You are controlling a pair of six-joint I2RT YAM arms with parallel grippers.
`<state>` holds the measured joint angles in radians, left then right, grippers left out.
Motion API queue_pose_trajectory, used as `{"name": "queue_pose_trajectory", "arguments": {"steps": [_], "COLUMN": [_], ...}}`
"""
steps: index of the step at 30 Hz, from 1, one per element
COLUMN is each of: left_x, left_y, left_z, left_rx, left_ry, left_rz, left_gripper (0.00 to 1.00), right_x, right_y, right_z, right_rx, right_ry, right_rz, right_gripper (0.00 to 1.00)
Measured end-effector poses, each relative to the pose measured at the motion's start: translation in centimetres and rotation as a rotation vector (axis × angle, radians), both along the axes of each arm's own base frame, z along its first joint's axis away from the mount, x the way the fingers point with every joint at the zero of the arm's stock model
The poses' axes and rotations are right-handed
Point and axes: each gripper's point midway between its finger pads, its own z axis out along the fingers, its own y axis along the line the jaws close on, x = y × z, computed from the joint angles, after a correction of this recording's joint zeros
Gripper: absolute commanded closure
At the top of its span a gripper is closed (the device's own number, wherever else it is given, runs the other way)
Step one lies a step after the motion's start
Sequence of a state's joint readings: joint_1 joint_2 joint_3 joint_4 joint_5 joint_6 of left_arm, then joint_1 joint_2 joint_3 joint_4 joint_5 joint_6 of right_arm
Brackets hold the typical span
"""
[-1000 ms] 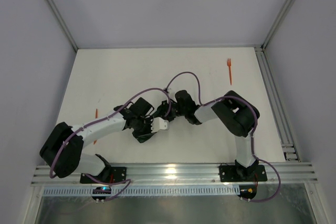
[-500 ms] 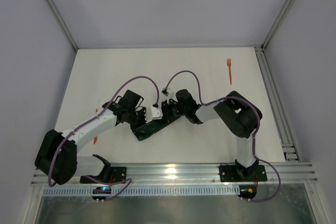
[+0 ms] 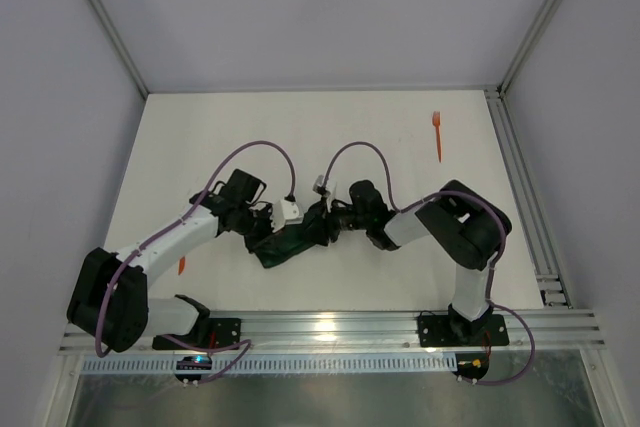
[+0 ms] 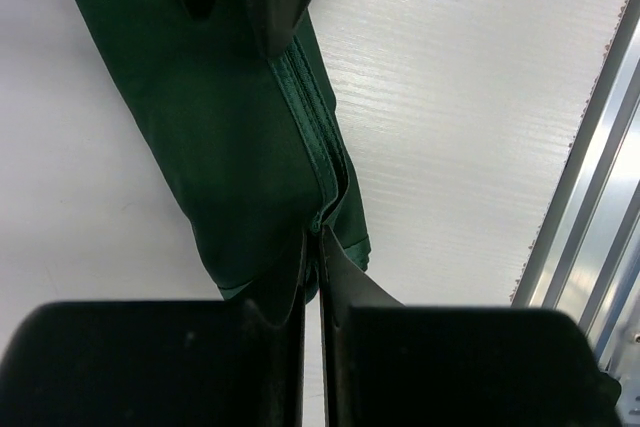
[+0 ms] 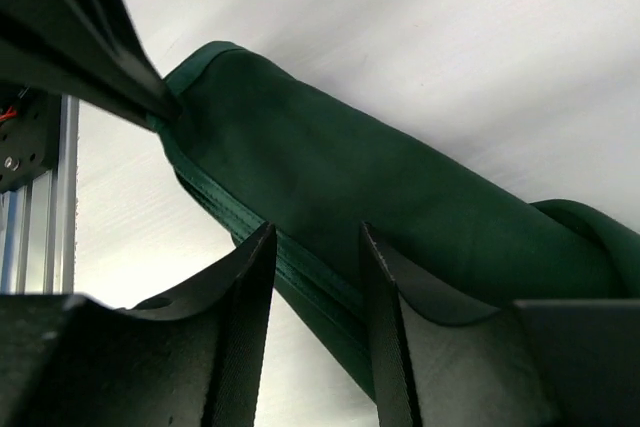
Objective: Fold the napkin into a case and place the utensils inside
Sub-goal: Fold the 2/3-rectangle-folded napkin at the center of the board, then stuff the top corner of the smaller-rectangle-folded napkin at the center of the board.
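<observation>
So the napkin is bunched into a long narrow dark green band, lying slanted on the white surface right between the two arms, toward the near edge. The left pincer is clamped tight on the stitched hem at one end of the band, fingertips pressed together with the cloth edge nipped between them. The right pincer sits at the other end with its jaws parted. The folded edge runs through the gap, and neither finger looks to be squeezing it. The orange fork is well apart from all this, up by the far right side of the surface. The second orange piece lies on the left, just beside the left arm.
</observation>
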<state>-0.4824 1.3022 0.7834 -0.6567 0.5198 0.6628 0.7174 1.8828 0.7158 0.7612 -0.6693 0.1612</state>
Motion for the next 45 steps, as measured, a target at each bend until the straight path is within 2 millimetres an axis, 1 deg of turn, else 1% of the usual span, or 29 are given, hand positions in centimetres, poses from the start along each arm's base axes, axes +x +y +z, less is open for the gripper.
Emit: {"name": "queue_pose_trajectory", "arguments": {"steps": [4,8,10,11,14,16,22,24,27,32,36,40,45], "left_x": [-0.3,-0.5,-0.6,-0.6,-0.7,-0.6,-0.4,-0.4,-0.4,-0.6,-0.7,-0.6,-0.6], "left_y": [-0.1,0.0,0.0,0.1,0.3,0.4,0.3,0.2,0.2,0.3,0.4,0.4,0.5], "left_z": [0.1,0.1,0.1,0.1,0.1,0.2,0.6,0.7,0.7,0.7,0.6,0.6,0.5], "left_rx": [-0.012,-0.021,-0.022,-0.022,-0.021,-0.021,-0.029,-0.032,-0.032,-0.028,-0.025,-0.025,-0.025], "left_ry": [0.017,0.026,0.028,0.031,0.042,0.044,0.045,0.047,0.048,0.05,0.055,0.056,0.057], "left_rz": [-0.006,-0.011,-0.017,-0.018,-0.013,-0.011,-0.01,-0.012,-0.014,-0.026,-0.029,-0.026,-0.021], "left_gripper": [1.0,1.0,1.0,1.0,1.0,1.0,1.0,1.0,1.0,1.0,1.0,1.0,1.0], "right_x": [-1.4,-2.4,-3.3,-3.9,-5.4,-6.0,-6.7,-6.6,-5.9,-5.1,-4.6,-4.0,-4.2], "right_y": [-0.8,-0.8,-0.7,-0.7,-1.2,-1.1,0.5,0.9,0.8,1.0,2.0,2.9,3.3], "right_z": [0.1,1.1,1.1,1.0,-0.2,-0.9,-0.8,-0.6,-0.3,2.1,3.2,3.4,3.5], "right_rx": [0.062,0.12,0.131,0.13,0.098,0.072,0.023,0.014,0.0,0.026,0.043,0.052,0.058], "right_ry": [-0.106,-0.245,-0.303,-0.327,-0.382,-0.435,-0.627,-0.663,-0.691,-0.756,-0.793,-0.812,-0.819], "right_rz": [0.045,0.089,0.117,0.131,0.159,0.171,0.178,0.165,0.135,0.082,0.066,0.064,0.084], "right_gripper": [0.52,0.42,0.39,0.36,0.34,0.34,0.32,0.32,0.32,0.32,0.32,0.33,0.35]}}
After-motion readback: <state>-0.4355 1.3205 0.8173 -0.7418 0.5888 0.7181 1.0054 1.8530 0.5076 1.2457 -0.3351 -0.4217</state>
